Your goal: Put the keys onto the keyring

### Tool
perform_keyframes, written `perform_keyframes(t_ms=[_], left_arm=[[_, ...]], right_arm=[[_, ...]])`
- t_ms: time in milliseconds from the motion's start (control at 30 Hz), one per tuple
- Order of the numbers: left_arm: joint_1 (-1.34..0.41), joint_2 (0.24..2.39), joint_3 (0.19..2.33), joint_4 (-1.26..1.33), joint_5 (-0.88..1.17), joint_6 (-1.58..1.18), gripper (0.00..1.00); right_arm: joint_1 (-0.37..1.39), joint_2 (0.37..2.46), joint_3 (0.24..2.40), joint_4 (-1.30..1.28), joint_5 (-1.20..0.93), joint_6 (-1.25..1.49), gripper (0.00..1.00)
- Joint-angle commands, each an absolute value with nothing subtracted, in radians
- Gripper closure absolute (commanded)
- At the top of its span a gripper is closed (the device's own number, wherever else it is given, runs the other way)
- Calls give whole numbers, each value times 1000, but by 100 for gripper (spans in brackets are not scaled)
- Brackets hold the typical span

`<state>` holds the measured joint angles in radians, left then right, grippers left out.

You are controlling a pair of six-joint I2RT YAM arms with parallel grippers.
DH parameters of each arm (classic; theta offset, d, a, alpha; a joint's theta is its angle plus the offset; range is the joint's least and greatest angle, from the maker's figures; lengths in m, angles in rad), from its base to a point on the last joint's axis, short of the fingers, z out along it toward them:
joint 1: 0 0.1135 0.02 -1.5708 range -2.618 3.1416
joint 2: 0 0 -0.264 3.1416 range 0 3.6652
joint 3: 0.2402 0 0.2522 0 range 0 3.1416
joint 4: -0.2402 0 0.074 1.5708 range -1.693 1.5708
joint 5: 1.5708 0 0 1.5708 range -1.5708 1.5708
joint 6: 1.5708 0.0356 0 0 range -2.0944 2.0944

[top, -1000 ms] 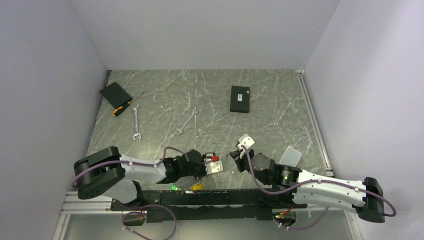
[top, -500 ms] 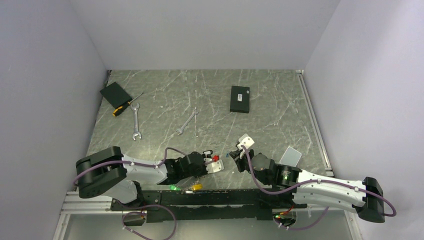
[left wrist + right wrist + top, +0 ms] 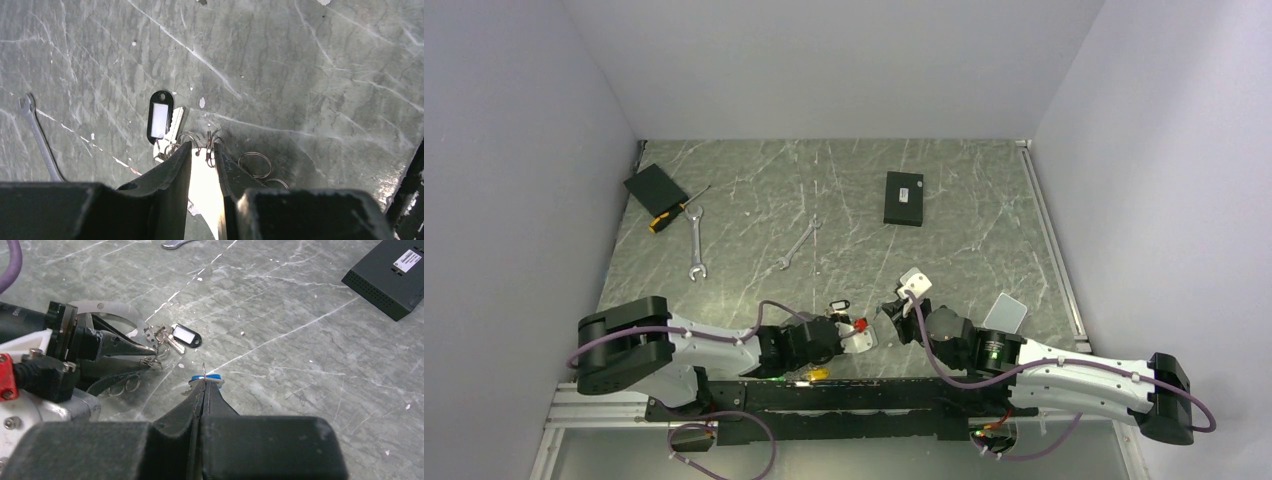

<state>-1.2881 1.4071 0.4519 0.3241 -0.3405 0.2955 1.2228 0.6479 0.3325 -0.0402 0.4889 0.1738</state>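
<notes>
Blue-headed key (image 3: 206, 380) sits clamped in our closed right gripper (image 3: 203, 386), toward the near edge of the table (image 3: 984, 230). Just beyond, left gripper (image 3: 202, 146) fingers stand narrowly apart at the wire rings (image 3: 156, 334); we cannot tell if they grip. Black-tagged key (image 3: 161, 117) lies beside the rings. Farther: wrench (image 3: 800, 243), black box (image 3: 904, 198).

Marbled table (image 3: 984, 250), wrenches (image 3: 696, 243), black box (image 3: 904, 198), keys (image 3: 174, 126)

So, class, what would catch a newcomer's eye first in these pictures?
The grippers sit almost nose to nose at the near middle of the table. The left gripper has its tips in a tangle of rings beside a black tag, and the right gripper is shut on a blue key. Farther back lie a black box and wrenches.
</notes>
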Motion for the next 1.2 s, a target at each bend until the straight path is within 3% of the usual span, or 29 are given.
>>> perform_keyframes(t_ms=[0, 400, 567, 600, 1167], left_arm=[[-1306, 1446, 485, 360, -415, 259, 73], [-1323, 1480, 497, 353, -502, 250, 78], [-1333, 1439, 472, 390, -482, 327, 100], [-1334, 1420, 461, 408, -453, 357, 100], [-1327, 768, 266, 519, -178, 578, 100]], right_arm=[[1227, 643, 337, 18, 492, 166, 100], [1227, 638, 336, 11, 494, 172, 100], [1227, 634, 341, 7, 502, 167, 100], [1227, 633, 343, 7, 502, 167, 100], [1227, 599, 380, 85, 431, 85, 100]])
